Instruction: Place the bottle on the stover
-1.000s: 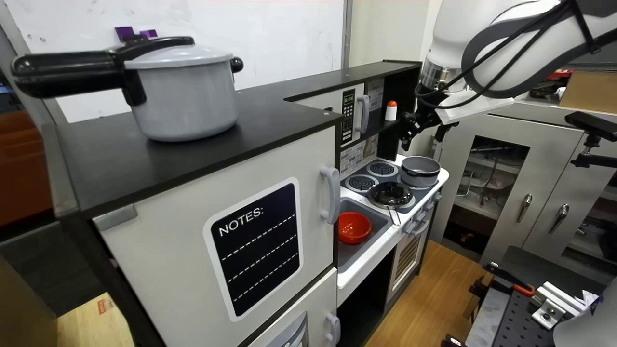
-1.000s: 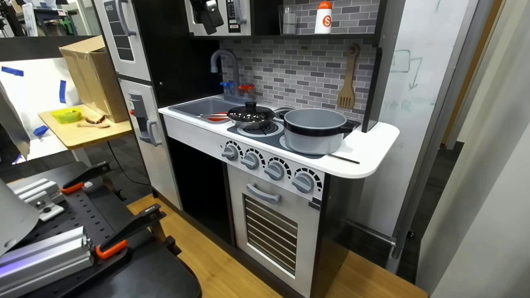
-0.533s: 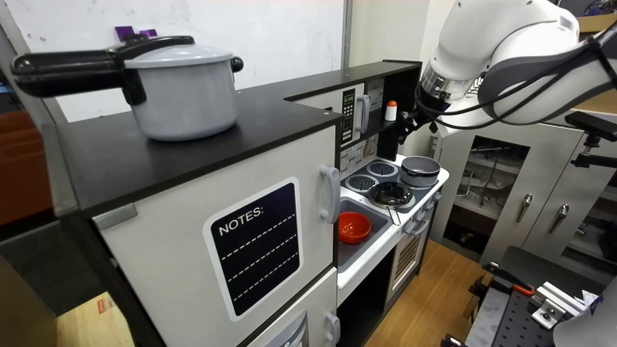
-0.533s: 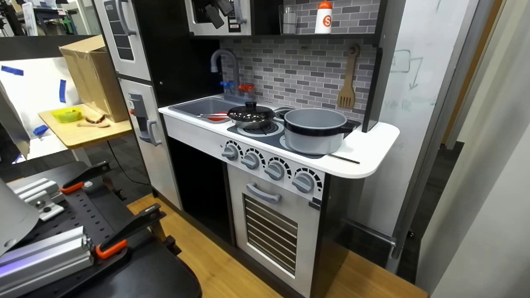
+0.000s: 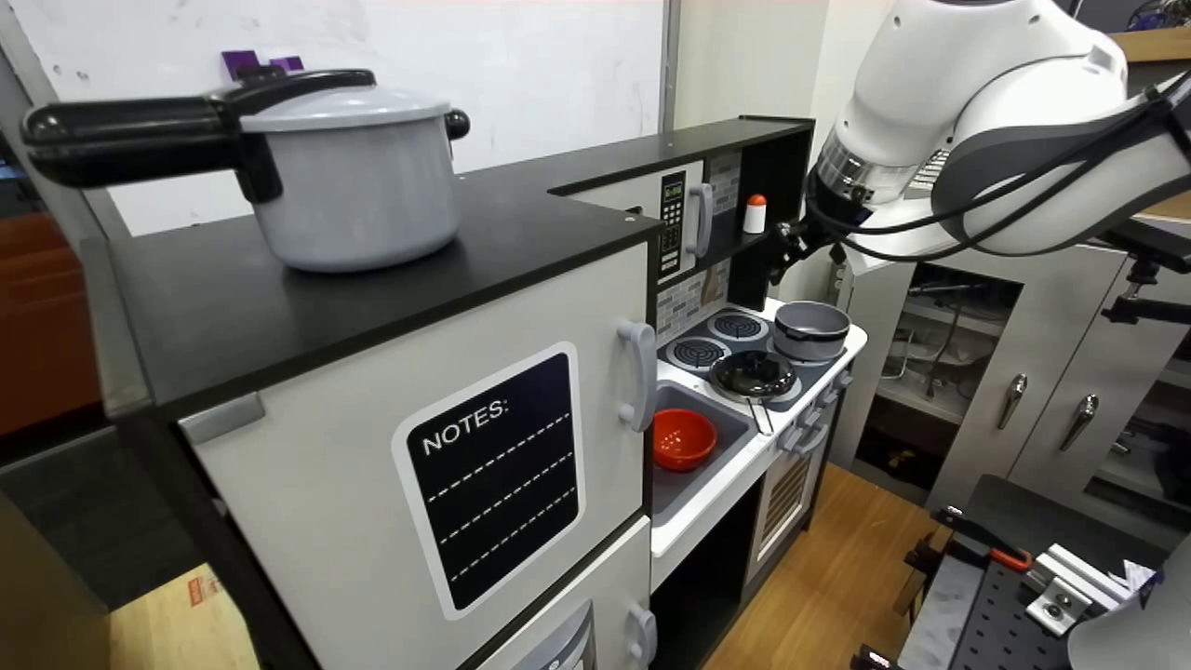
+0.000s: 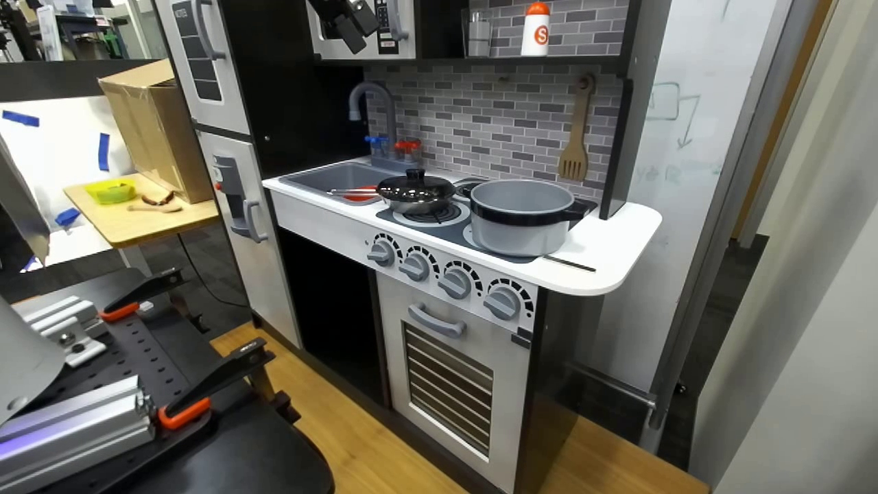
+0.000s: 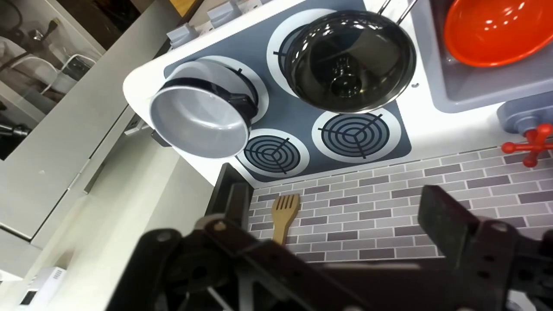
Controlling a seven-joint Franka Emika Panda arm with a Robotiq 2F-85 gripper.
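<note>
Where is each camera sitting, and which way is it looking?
Wrist view: sits just behind the open gripper, facing down at the stove; the gripper's fingers show at the bottom.
An exterior view: sits high by the white cabinet, facing past it toward the stove; the robot's arm and gripper show.
An exterior view: sits in front, facing the oven door, sink and bottle; part of the gripper shows at the top.
Both exterior views share the bottle on its shelf.
</note>
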